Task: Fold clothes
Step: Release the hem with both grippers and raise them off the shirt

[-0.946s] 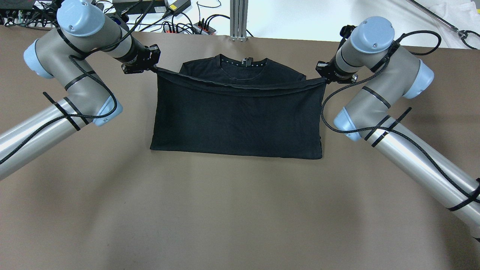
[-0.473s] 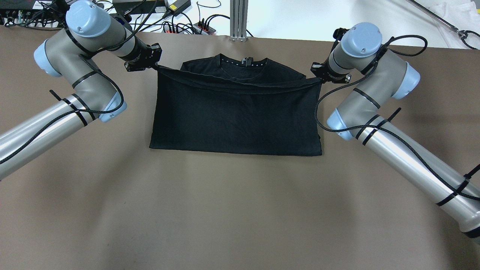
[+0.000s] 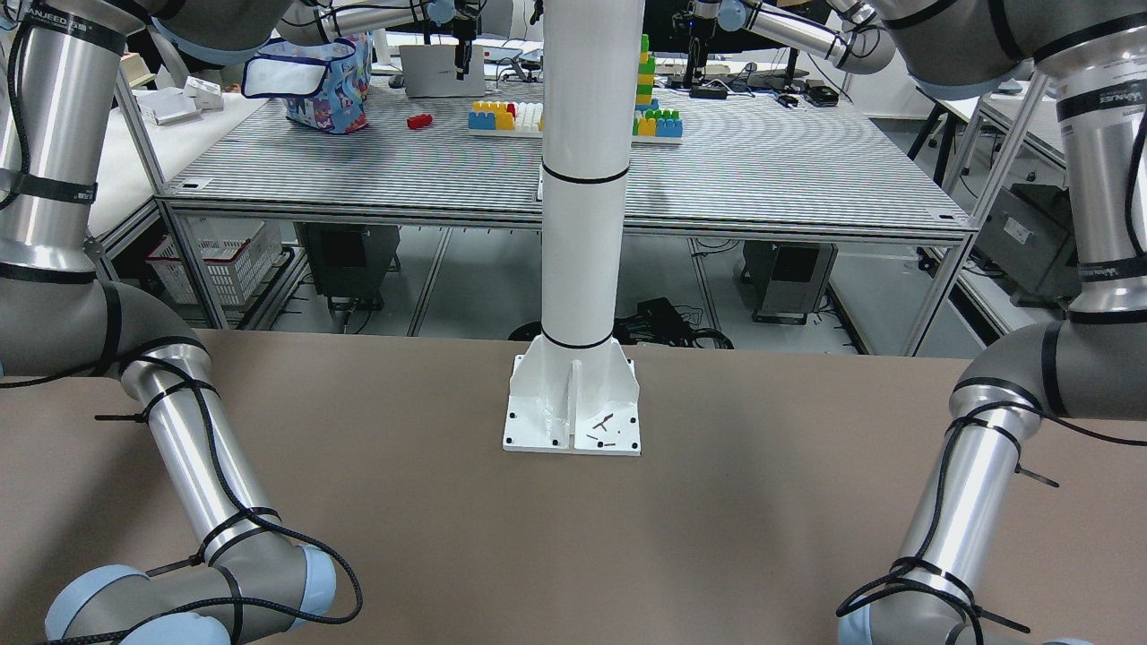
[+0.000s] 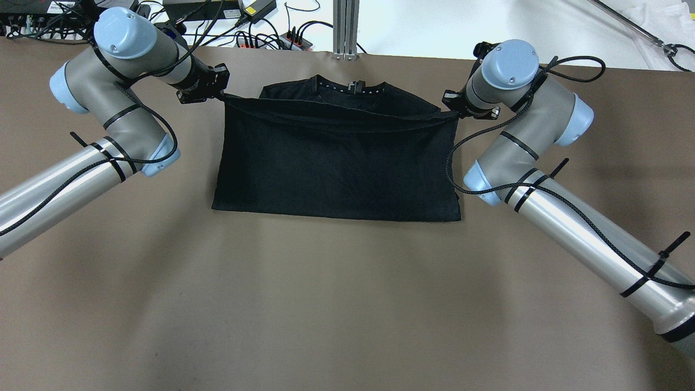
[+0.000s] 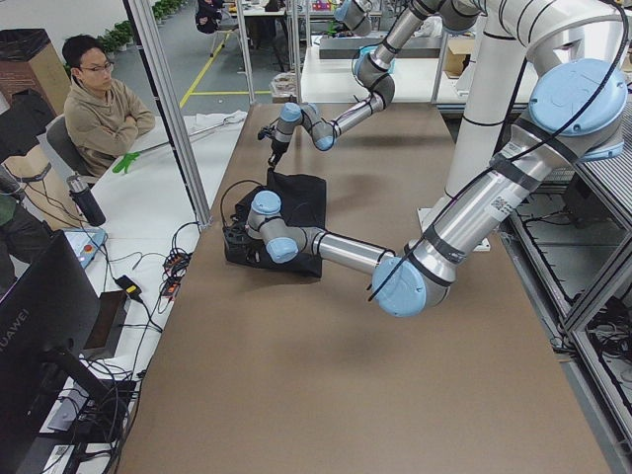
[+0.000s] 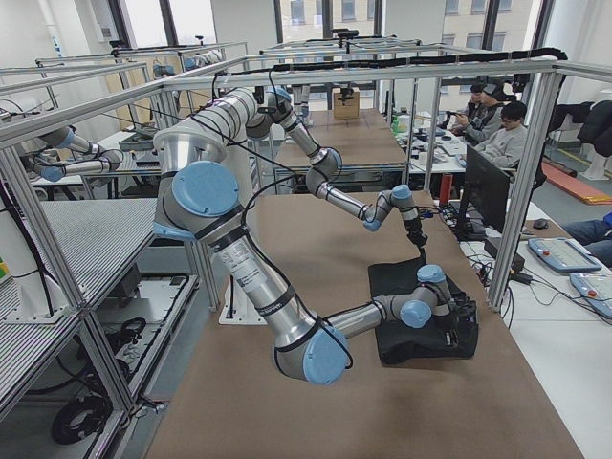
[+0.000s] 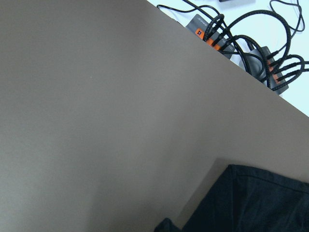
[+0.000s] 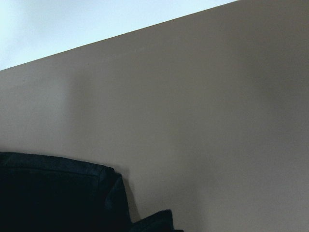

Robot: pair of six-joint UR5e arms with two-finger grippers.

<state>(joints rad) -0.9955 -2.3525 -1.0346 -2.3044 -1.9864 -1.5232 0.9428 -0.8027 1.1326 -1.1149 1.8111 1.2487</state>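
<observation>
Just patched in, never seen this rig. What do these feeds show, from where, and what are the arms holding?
Two robot arms work at a brown table. The overhead view looks from behind the robot, its left arm entering on the left. The front-facing view faces it, showing the white column, arm segments, the table and the lab behind. The side views look along the table from each end; the wrist views show table and some dark cloth. A black shirt lies on the table, collar at the far edge. The left gripper and right gripper each pinch a corner of its folded-over hem, stretched between them near the collar.
</observation>
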